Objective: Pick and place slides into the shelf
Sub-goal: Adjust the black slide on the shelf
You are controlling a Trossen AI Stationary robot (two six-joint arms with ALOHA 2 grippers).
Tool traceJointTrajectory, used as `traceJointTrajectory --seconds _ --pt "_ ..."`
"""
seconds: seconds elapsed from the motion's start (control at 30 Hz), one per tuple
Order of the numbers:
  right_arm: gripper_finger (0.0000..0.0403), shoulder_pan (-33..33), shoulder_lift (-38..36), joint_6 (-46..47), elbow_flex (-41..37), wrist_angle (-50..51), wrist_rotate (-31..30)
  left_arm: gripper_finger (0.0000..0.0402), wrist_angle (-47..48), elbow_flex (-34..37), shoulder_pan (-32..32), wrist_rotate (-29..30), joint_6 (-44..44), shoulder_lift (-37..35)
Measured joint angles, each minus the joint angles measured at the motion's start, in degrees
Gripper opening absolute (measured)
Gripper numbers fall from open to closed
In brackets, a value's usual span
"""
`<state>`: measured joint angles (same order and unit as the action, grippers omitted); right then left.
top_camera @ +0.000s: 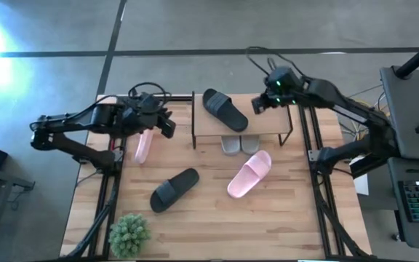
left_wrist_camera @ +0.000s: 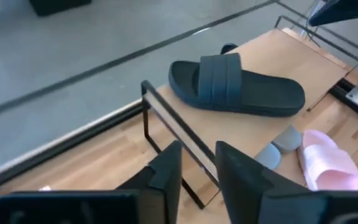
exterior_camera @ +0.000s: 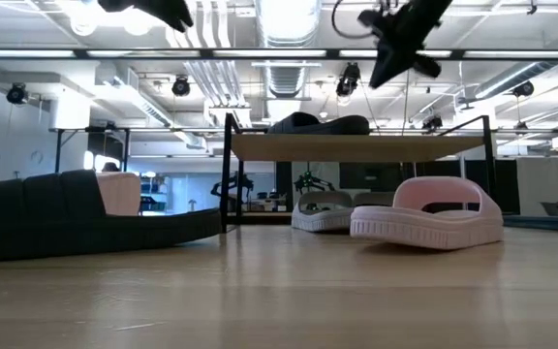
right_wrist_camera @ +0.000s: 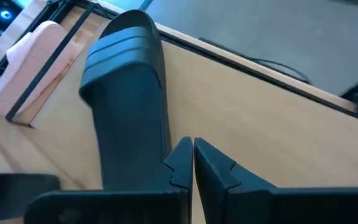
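Observation:
The shelf [top_camera: 268,124] stands at the table's far middle. One black slide [top_camera: 224,109] lies flat on its top plank. A light grey pair [top_camera: 240,144] sits under that plank, heels sticking out toward the near side. On the table lie another black slide [top_camera: 174,189], a pink slide [top_camera: 249,175] and, at the left, a second pink slide [top_camera: 144,145]. My right gripper [right_wrist_camera: 192,155] is shut and hovers above the shelf top [exterior_camera: 356,147], beside the black slide's end [right_wrist_camera: 129,124], clear of it. My left gripper [left_wrist_camera: 199,168] hangs left of the shelf, slightly open and empty.
A small green plant [top_camera: 129,234] stands at the near left corner. Black cables [top_camera: 148,91] lie at the far left of the table. Thin black legs [top_camera: 193,120] frame the shelf. Bare wood stretches along the near edge, between the plant and the right side.

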<state>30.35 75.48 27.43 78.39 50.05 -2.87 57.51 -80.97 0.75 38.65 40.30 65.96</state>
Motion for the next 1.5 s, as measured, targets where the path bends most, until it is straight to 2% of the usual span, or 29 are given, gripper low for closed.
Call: traceJointTrajectory --seconds 0.07,0.23,0.37,0.53,0.87,0.97,1.1,1.5 --pt "0.0009 1.7 2.6 -1.1 0.0 -2.1 2.8 0.0057 -0.1 1.9 0.0 -0.1 1.4 -1.5" --pt "0.0009 2.9 9.2 -4.4 0.0 -2.8 3.0 0.002 -0.1 6.0 0.0 -0.1 3.0 -3.8" --pt "0.0009 3.0 12.8 -5.4 0.0 -3.4 2.9 0.0006 -0.1 7.4 0.0 -0.1 3.0 -4.3" --pt "0.0009 2.9 14.4 -5.4 0.0 -4.6 3.5 0.0003 0.0 8.2 0.0 0.0 2.9 -4.3" --pt "0.0008 1.8 18.0 -8.4 0.0 -4.7 12.4 0.0003 0.1 9.2 0.0 0.8 2.8 -4.3" --pt "0.0008 0.9 18.5 -8.1 0.0 -7.2 12.8 0.0003 0.0 9.0 0.1 0.8 2.4 -4.3" --pt "0.0008 0.4 18.5 -6.1 0.0 -12.8 16.2 0.0003 0.1 9.2 0.4 0.8 2.3 -5.1" --pt "0.0008 0.0 18.4 -0.8 0.0 -20.8 16.8 0.0003 0.1 9.3 0.5 0.8 0.9 -5.9"
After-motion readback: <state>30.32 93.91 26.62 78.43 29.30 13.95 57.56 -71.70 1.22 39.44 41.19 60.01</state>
